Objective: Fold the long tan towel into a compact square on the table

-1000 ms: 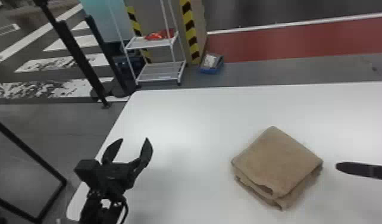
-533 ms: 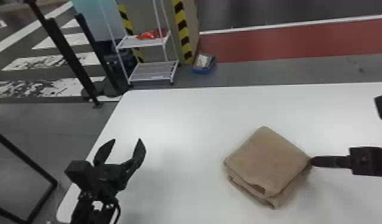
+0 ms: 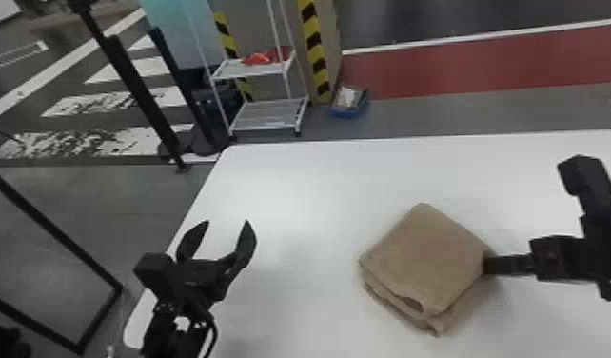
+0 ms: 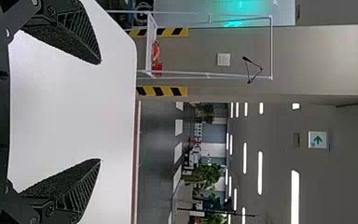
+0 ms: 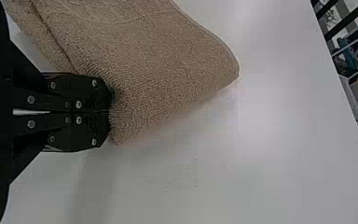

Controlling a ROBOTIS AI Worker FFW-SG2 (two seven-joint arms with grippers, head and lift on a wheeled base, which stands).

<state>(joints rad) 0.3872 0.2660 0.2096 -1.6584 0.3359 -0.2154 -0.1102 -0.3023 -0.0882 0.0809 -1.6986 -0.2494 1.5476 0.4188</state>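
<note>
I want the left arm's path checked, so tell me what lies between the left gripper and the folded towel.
Between the left gripper and the folded towel is just a bare stretch of white table, as the head view shows.

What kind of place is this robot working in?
Probably an indoor robotics lab or test hall: there are black-and-yellow hazard strips, white crossing-like stripes painted on the dark floor, and long ceiling lights.
</note>
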